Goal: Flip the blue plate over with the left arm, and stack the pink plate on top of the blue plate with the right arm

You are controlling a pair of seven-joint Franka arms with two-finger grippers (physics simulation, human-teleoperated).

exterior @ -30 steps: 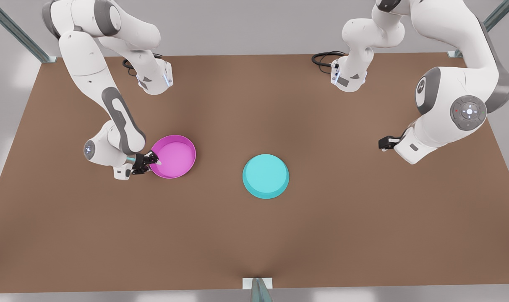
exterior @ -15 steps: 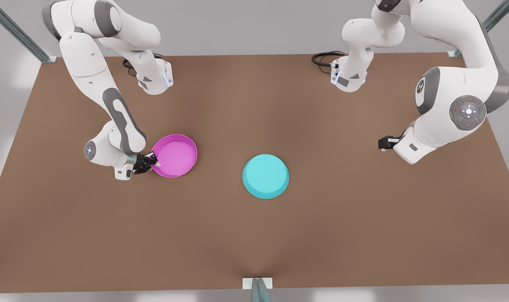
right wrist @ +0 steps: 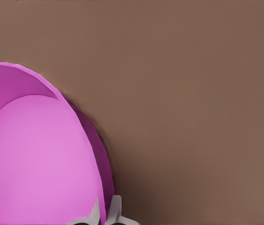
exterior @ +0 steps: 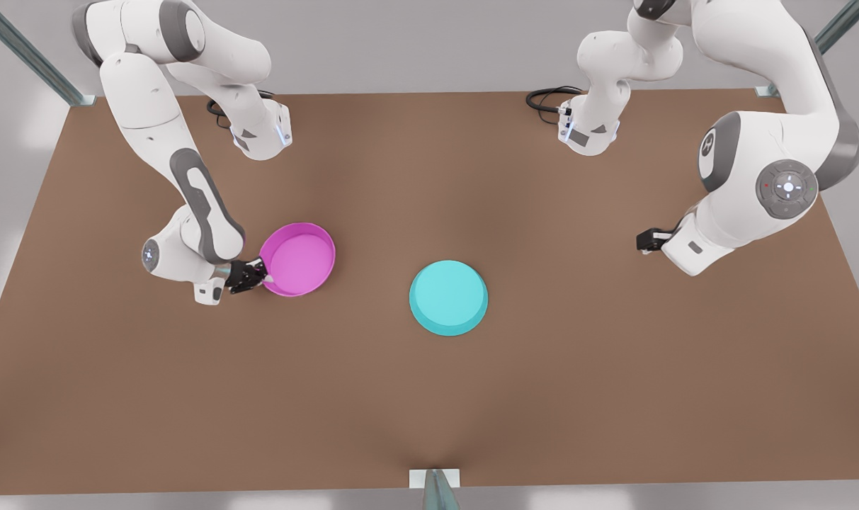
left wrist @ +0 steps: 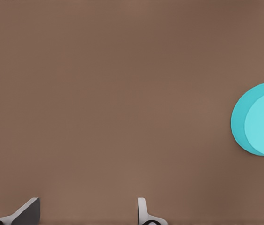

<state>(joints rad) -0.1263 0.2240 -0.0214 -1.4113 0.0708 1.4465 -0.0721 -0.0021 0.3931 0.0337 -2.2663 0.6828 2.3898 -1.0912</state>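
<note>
A plain brown counter (exterior: 429, 397) fills the frame. At left of centre the right pincer (exterior: 253, 275) is clenched on the pink plate's (exterior: 298, 258) thin rim; that plate looks stiff, light and slick, so an edge grip suits it. The blue plate (exterior: 448, 297) lies upside down at centre. At right, the left pincer (left wrist: 87, 213) waits, released.

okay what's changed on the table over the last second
The right end effector, shut on the pink plate rim, has carried it slightly toward the front view's right and up. The left end effector stays open, parked apart; the blue plate hasn't moved.
</note>
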